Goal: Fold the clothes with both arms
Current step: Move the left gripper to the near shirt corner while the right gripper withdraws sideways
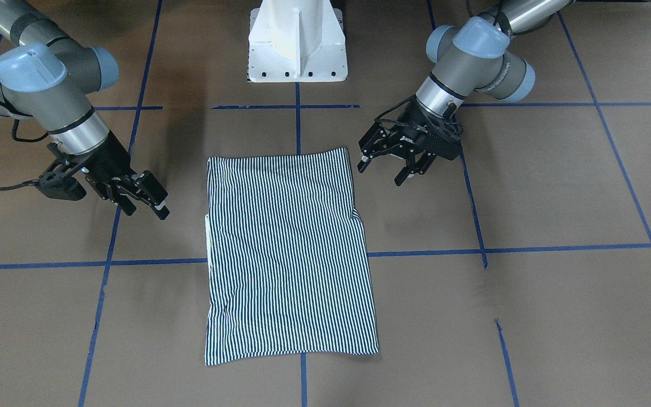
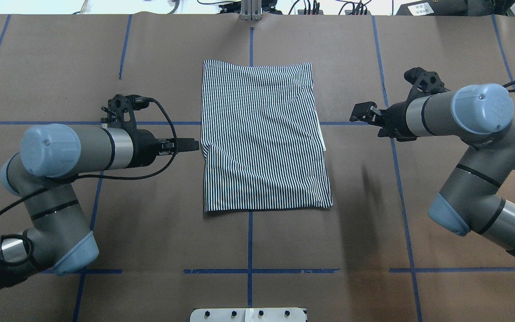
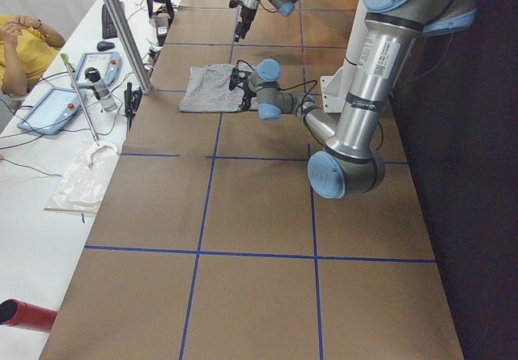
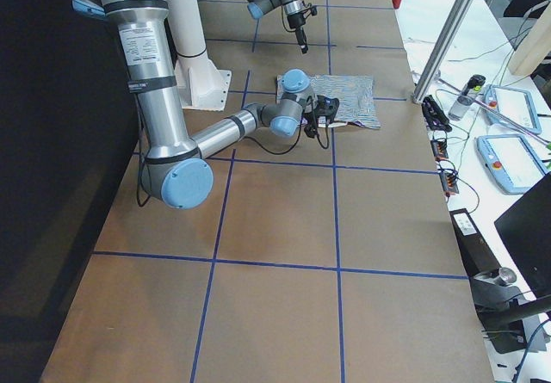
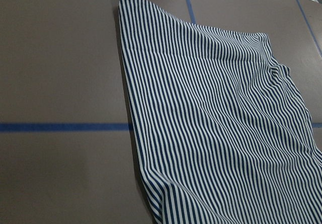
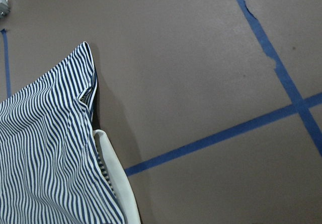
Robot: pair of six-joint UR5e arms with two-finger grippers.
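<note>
Lying flat as a folded striped rectangle in the middle of the table (image 1: 557, 186), the polo shirt (image 1: 290, 254) looked light, soft and floppy, best pinched at two corners by the left gripper (image 1: 382, 174) and right gripper (image 1: 146, 208), which hung spread open and empty on either side.

Worktop (image 2: 150, 201): brown paper covering, gridded with blue tape lines (image 2: 250, 241). Lying flat at the centre of the overhead frame: one folded striped polo shirt (image 2: 262, 138), cream collar (image 6: 118, 189) protruding at its right edge. White pedestal base (image 2: 248, 315), bottom centre.
</note>
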